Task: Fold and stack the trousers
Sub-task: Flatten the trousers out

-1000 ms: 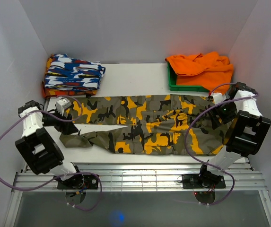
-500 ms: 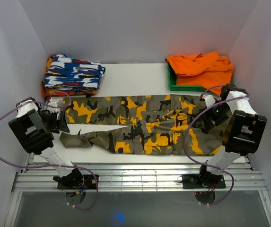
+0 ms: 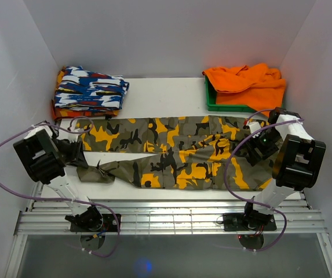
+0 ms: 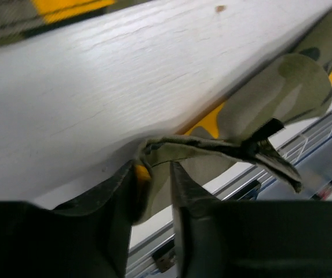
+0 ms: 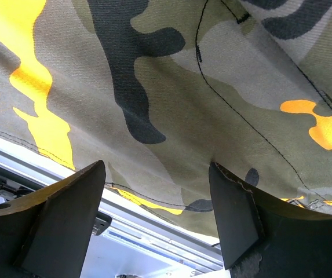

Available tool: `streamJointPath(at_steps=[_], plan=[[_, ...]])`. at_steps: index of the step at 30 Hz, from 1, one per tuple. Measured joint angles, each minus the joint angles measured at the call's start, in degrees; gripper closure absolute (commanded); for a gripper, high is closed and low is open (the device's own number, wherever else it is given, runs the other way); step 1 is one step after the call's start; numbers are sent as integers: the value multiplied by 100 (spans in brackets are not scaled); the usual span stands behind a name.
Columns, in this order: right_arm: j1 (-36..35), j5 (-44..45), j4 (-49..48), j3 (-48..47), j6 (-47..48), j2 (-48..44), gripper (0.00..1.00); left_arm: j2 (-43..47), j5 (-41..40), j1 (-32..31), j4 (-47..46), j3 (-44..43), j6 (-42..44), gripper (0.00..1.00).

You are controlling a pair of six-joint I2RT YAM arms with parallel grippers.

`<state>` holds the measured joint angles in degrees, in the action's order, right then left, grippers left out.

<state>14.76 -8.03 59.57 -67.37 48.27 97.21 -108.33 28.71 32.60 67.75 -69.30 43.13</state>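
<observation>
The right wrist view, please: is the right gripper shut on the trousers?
No, the right gripper stands wide open, with the trousers lying beyond it.

Left tool (image 4: 154, 172) clamped on the trousers (image 4: 281, 87), right tool (image 5: 157, 169) spread open, low

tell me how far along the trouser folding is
Early. Done: the trousers lie spread lengthwise across the table, not yet folded. In hand: the left gripper pinches the near leg's cuff, and the right gripper sits open over the cloth at the waist end. Left: every fold, then stacking, likely on the folded patterned garment.
</observation>
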Motion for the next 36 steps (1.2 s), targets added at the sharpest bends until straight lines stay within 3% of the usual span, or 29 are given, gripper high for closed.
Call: streamJointPath(at_steps=[2,3,6,9,13,16,19,22,24,26,29,30,31,32,36], plan=[[0,-2,0,0,0,0,23,-26,205,-114,111,-146,55,78],[0,-4,0,0,0,0,23,-28,350,-184,212,-306,111,90],[0,-7,-4,0,-2,0,23,-7,708,-525,319,-1014,315,100],[0,-4,-15,0,-2,0,24,280,979,-1078,138,-1513,636,100],[0,0,-35,0,-2,0,24,1235,1351,-1829,-146,-1547,1412,100],[0,17,-79,0,0,0,25,2391,1707,-2028,-326,-990,2531,100],[0,39,-111,0,13,0,25,3895,1766,-1932,-260,164,4033,100],[-2,50,-116,2,17,2,24,5108,1497,-1838,90,1416,5329,100],[-4,52,-116,2,17,2,24,5447,1204,-1829,258,2087,5801,99],[-4,57,-111,2,17,2,23,5484,898,-1823,278,2573,6048,91],[-13,66,-111,2,26,2,23,5434,481,-1781,323,3012,6389,68],[-13,79,-111,2,31,2,23,5482,376,-1768,402,3067,6511,40],[-17,83,-111,2,35,2,22,5569,299,-1766,472,3110,6627,30],[-17,85,-111,2,37,4,22,5692,232,-1766,549,3147,6693,2],[-17,81,-111,2,35,4,22,6234,275,-1766,769,3161,6760,2]])
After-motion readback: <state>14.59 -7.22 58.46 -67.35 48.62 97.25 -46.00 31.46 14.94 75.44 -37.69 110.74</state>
